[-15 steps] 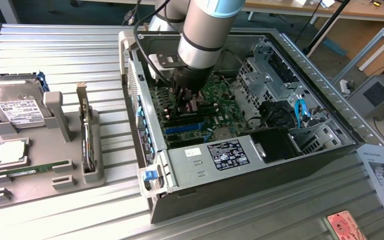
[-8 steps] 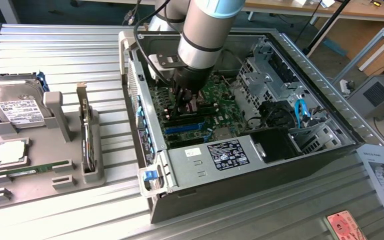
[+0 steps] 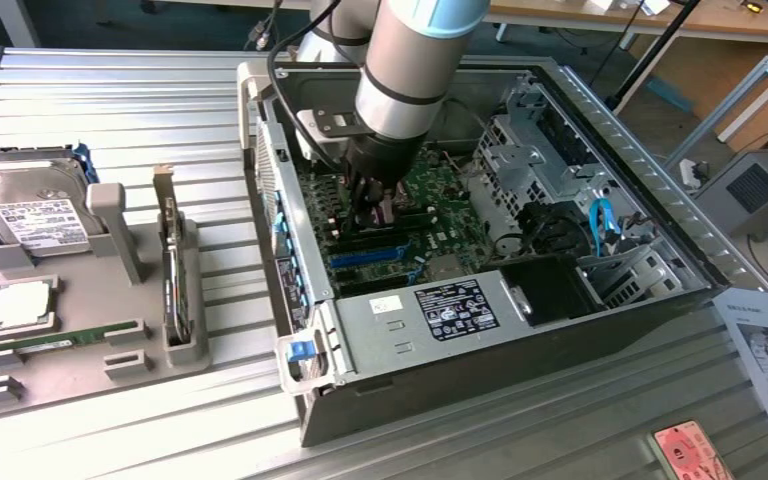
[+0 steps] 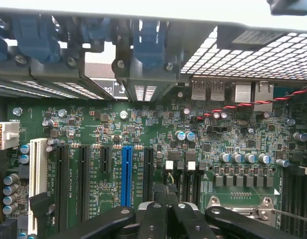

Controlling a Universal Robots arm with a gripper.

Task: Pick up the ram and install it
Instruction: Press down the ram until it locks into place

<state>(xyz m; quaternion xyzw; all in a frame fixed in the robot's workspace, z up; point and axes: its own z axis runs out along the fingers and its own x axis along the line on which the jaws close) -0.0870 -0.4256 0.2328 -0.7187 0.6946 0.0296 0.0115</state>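
Note:
My gripper [image 3: 375, 203] is down inside the open computer case [image 3: 651, 170], just above the green motherboard [image 3: 435, 185]. In the wrist view its black fingers [image 4: 153, 219] are shut together with nothing visible between them. They hang over the motherboard [image 4: 158, 129] between the blue expansion slot [image 4: 127, 174] and the processor socket [image 4: 233, 204]. The ram [image 3: 71, 340], a long thin green stick with a pale label, lies in a slot of the grey holder tray [image 3: 91, 375] at the exterior view's left, far from the gripper.
The tray also carries a hard drive [image 3: 37, 215], a square silver processor [image 3: 21, 305] and an upright card [image 3: 168, 250]. The case holds a power supply [image 3: 451, 305], blue cables [image 3: 602, 220] and a metal drive cage [image 3: 531, 150]. Black memory slots [image 4: 298, 194] lie beside the socket.

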